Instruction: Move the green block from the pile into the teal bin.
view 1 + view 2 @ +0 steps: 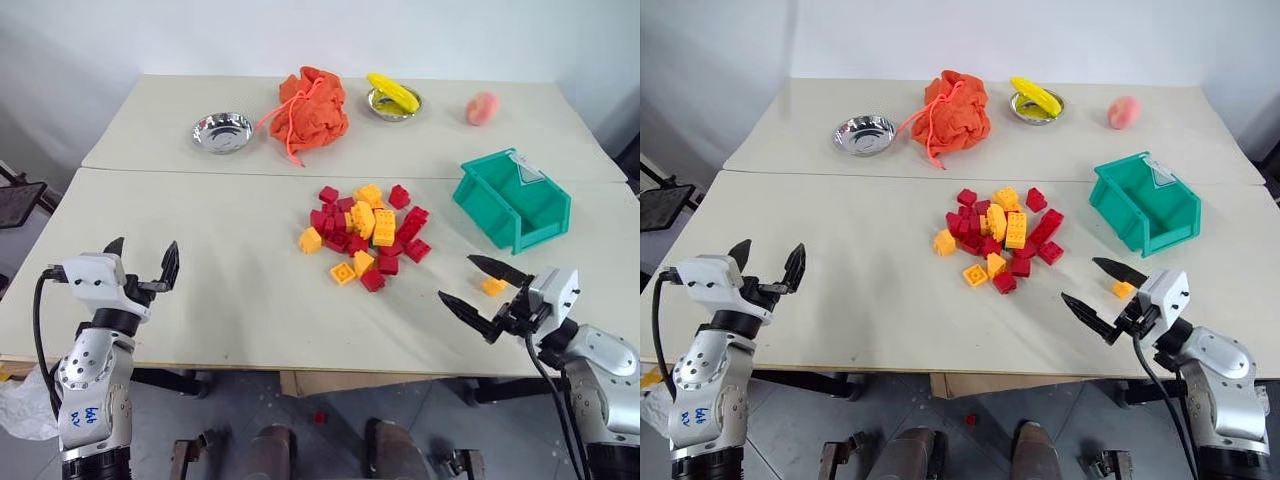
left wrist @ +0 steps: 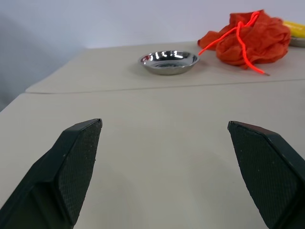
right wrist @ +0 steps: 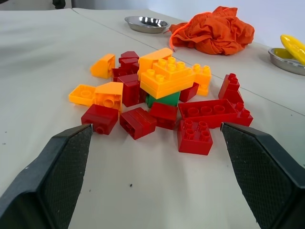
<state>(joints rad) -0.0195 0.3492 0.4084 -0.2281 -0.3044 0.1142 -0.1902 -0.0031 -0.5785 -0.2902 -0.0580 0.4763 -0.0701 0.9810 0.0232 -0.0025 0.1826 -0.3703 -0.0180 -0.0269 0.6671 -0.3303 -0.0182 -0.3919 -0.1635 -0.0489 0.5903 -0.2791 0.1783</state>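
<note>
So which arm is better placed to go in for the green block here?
The right. Its open gripper sits near the pile and faces it, with the green block visible under a yellow brick, and the teal bin is on that side. The left gripper, also open, faces bare table.

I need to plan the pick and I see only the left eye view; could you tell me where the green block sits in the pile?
Observer: The green block is tucked under a yellow-orange brick, on the pile's side facing the right gripper.
Operator: Thank you. Is its face towards that gripper covered?
Observer: Partly; a red brick lies just in front of it.
Operator: Is the left gripper near anything?
Observer: No, the left gripper faces bare table, with a steel bowl far beyond.
</note>
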